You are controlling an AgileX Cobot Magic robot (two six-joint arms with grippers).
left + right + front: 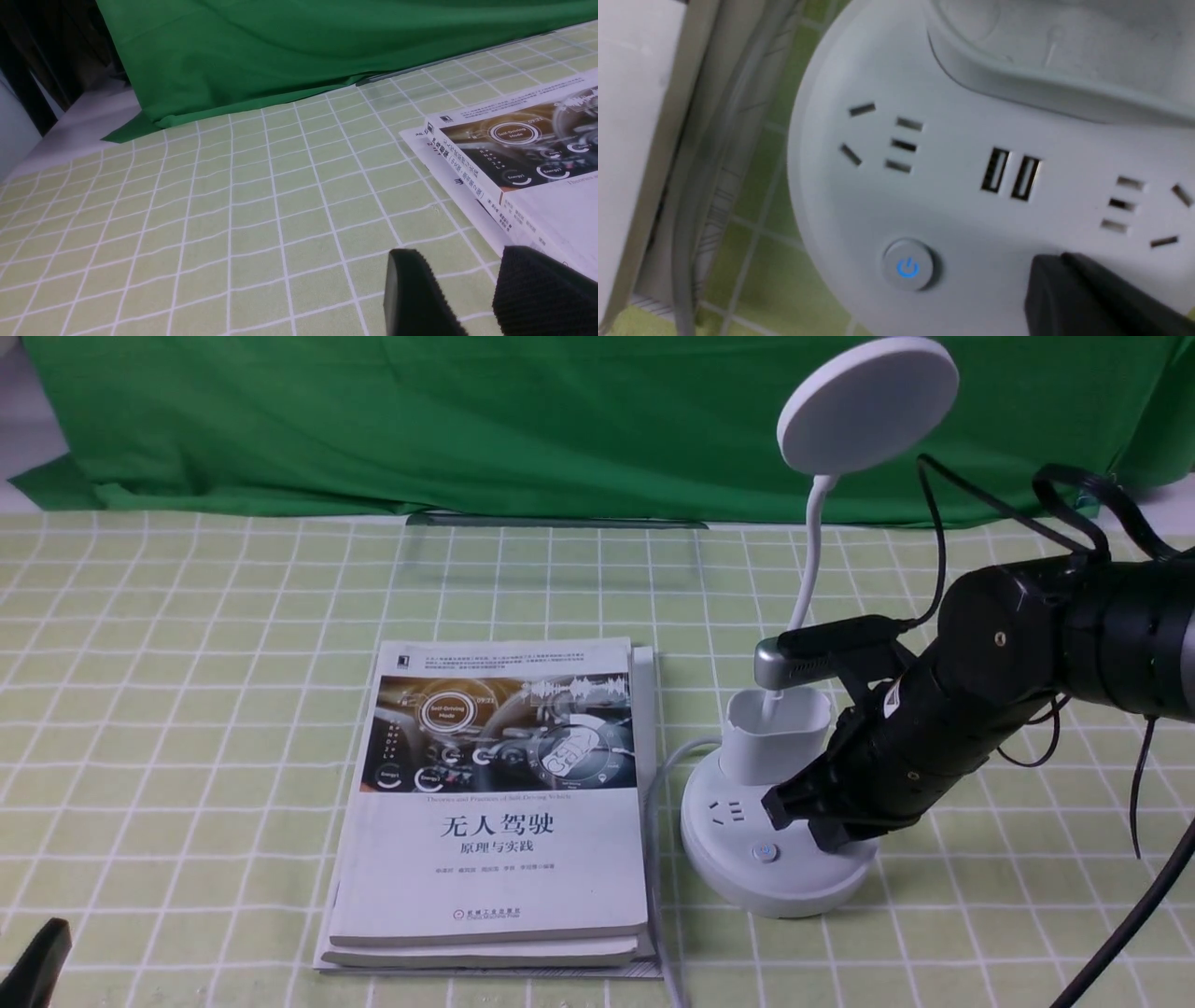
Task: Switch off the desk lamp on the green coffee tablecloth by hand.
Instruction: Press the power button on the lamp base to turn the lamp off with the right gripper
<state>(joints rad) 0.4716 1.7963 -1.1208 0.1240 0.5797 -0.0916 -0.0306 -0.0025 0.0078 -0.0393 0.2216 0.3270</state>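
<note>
Switching off the lamp [868,406] seems underway: your claw [1059,261], nearly closed, should next press down at the base [775,887]

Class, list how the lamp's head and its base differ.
The lamp head is plain, while the base bears sockets and a power button. The lamp head is raised and tilted; the base sits flat on the cloth. Both are white and round.
</note>
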